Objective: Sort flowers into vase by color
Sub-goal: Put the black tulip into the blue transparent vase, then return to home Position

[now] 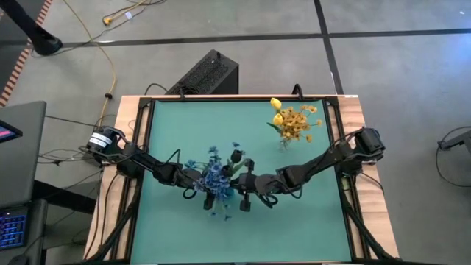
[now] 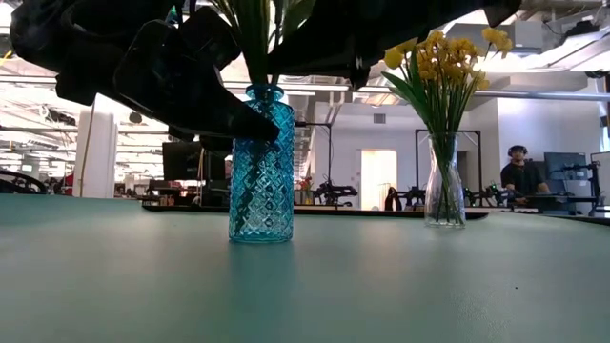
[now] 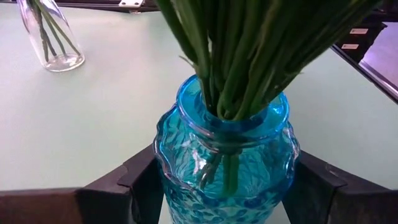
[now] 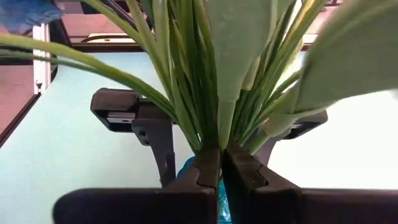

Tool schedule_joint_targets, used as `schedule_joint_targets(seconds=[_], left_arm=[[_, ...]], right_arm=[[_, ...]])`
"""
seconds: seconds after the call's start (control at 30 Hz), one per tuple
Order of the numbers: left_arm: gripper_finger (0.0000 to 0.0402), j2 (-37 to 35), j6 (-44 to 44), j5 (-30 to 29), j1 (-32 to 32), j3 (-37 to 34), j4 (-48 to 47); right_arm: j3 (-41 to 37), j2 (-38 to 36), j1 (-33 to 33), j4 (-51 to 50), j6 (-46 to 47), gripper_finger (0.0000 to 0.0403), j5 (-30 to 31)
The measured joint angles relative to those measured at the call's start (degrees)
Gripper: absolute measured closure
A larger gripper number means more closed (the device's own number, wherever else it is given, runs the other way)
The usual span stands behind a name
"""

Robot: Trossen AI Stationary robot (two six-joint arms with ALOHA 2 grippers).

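A blue patterned glass vase stands on the teal table near the middle and holds blue sprays, a dark bud and many green stalks. My left gripper reaches in from the table's left, with the vase between its fingers. My right gripper comes from the right, just above the vase's mouth, shut on a stalk in the bunch. At the far right a clear glass vase holds the yellow flowers. My left gripper clasps the blue vase's upper body between its two fingers, one on each side, below the neck. The fingers come nearly level from the table's left. The vase stands upright on the table. My right gripper pinches a pale green stalk between its two fingertips, right above the vase's rim. The fingers come from the table's right, slanting slightly down, and lie across the stalk. The stalk stands upright among the others; its lower end is hidden behind the fingers.
Raised black rails frame the table on all sides. A black box sits on the floor beyond the far edge. A person sits in the room behind. Bare table lies along the near edge and at the far left.
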Motion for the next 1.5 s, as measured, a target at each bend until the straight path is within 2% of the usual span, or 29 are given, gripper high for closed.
schedule_joint_targets(seconds=[0.27,0.57,0.73,0.93,1.13,1.5], left_arm=[[0.0169,0.00,-0.04,0.04,0.00,0.00,0.04],[0.0151,0.02,-0.19,0.02,0.02,0.00,0.07],[0.0151,0.02,0.99,0.11,0.00,0.02,0.24],[0.0150,-0.09,2.79,2.35,0.03,0.00,0.33],[0.0142,-1.32,4.60,2.55,0.00,0.02,-1.06],[0.0048,-8.46,5.16,2.49,0.00,0.00,-10.44]], right_arm=[[-0.02,-0.02,0.50,0.24,0.42,0.0308,-0.17],[-0.04,-1.15,1.12,-1.52,0.40,0.0152,-1.92],[-0.04,-5.10,1.86,-6.17,0.44,0.0102,-2.84],[-0.04,-9.80,3.37,-11.92,0.91,0.0091,-2.86],[-0.04,-11.23,4.97,-12.83,1.94,0.0091,-2.84],[-0.04,-11.19,5.79,-13.38,2.09,0.0091,-1.79]])
